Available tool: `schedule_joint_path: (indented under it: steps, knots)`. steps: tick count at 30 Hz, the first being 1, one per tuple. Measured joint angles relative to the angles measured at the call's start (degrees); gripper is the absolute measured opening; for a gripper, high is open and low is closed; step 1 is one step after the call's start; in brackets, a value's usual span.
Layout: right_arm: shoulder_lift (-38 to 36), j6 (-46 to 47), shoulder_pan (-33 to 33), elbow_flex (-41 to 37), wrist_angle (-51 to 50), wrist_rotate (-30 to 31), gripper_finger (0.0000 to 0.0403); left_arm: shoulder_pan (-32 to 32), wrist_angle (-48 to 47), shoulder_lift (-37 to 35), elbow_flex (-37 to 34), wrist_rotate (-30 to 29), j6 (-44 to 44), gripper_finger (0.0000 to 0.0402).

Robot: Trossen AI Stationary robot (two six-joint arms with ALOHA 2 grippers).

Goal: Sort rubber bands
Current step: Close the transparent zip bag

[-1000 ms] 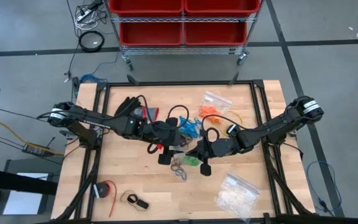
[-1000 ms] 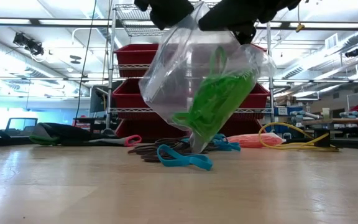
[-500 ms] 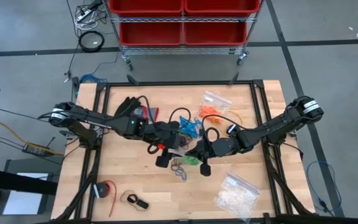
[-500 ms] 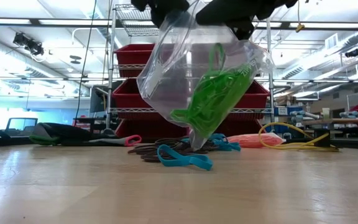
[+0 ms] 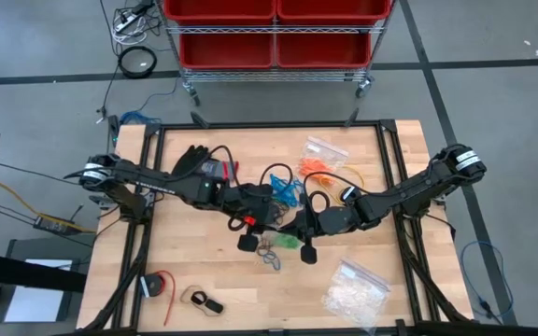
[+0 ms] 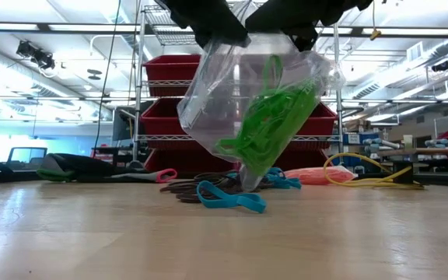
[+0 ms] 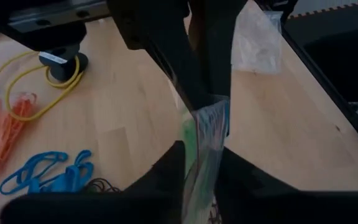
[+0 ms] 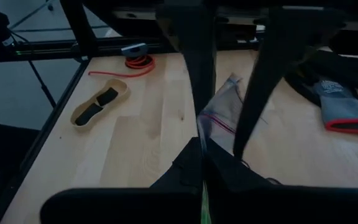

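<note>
A clear plastic bag [image 6: 224, 101] with green rubber bands [image 6: 267, 124] inside hangs over the table's middle between both grippers. My left gripper [image 6: 212, 23] is closing on its upper left edge. My right gripper [image 6: 302, 19] is shut on its upper right edge. From above the bag [image 5: 286, 238] shows between my left gripper [image 5: 267, 224] and my right gripper [image 5: 297, 229]. Loose blue bands [image 6: 232, 201], dark bands [image 6: 189, 189] and orange bands [image 6: 313, 175] lie flat on the table behind the bag. My left gripper is closing on the bag's top edge [image 7: 205, 127] between its two fingers, coming slanting down from the table's left. The bag hangs below the fingers; I cannot tell whether its lower tip [image 6: 251, 185] touches the table. My right gripper pinches the bag's top edge [image 8: 211, 127] at the opposite side, between its shut fingers. It comes nearly level from the table's right. The bag hangs slack below it, with the green bands gathered on this side.
Black gloves [image 5: 194, 163] lie at the far left, and a small bag with orange bands [image 5: 323, 149] at the far right. A yellow cable [image 6: 364, 175] is near them. A bag of whitish pieces [image 5: 353, 291] and a tan holder [image 5: 204, 301] lie near the front edge.
My left gripper has moved a little down and toward the right gripper, onto the bag's upper left edge. The bag's left wall now hangs steeper and closer in. The right gripper and the green bands have kept their place.
</note>
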Motion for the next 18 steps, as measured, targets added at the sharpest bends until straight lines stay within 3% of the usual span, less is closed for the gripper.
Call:
schedule_joint_path:
  steps: [7, 11, 18]
  knots:
    - [0.0, 0.3, 0.0, 0.0, -0.2, 0.0, 0.0000, 0.4, -0.8, -0.1, 0.0, 2.7, -0.1, 0.0008]
    - [0.0, 0.3, 0.0, 0.0, -0.2, -0.2, 0.0000, 0.4, -1.0, -0.1, 0.0, 5.4, -0.1, 0.0006]
    - [0.0, 0.4, 0.0, 0.0, -0.2, 1.7, 0.0001, 0.5, -2.1, -0.1, 0.0, 4.5, -0.2, 0.0003]
